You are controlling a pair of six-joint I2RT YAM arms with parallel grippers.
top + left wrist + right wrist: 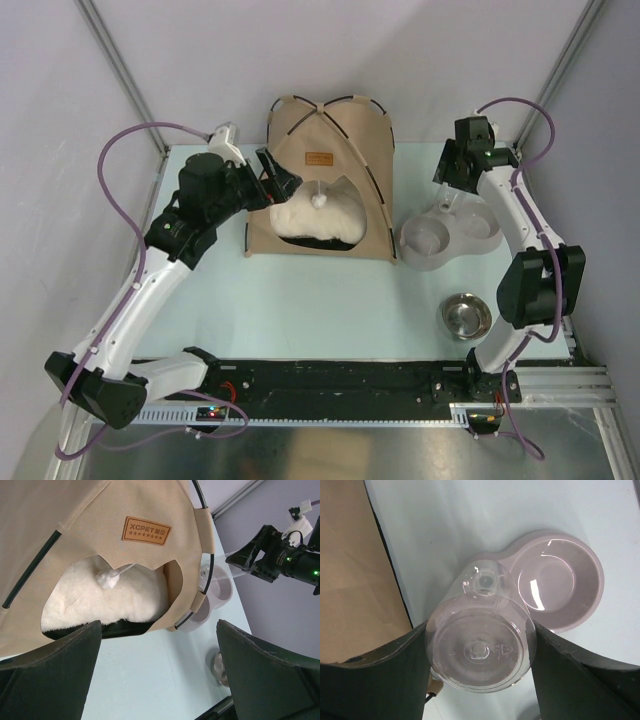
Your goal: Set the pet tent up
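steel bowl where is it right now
In the top view the steel bowl sits on the table toward its near right corner, just in front of the pink water feeder and not touching it.

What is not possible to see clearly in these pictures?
- Inside of the tan fabric pet tent: top view, its roof and the fluffy white cushion hide it.
- Right tool on the clear plastic bottle: right wrist view, touching or apart is unclear.
- Round steel bowl: left wrist view, blurred, cut off by a finger of the left tool.
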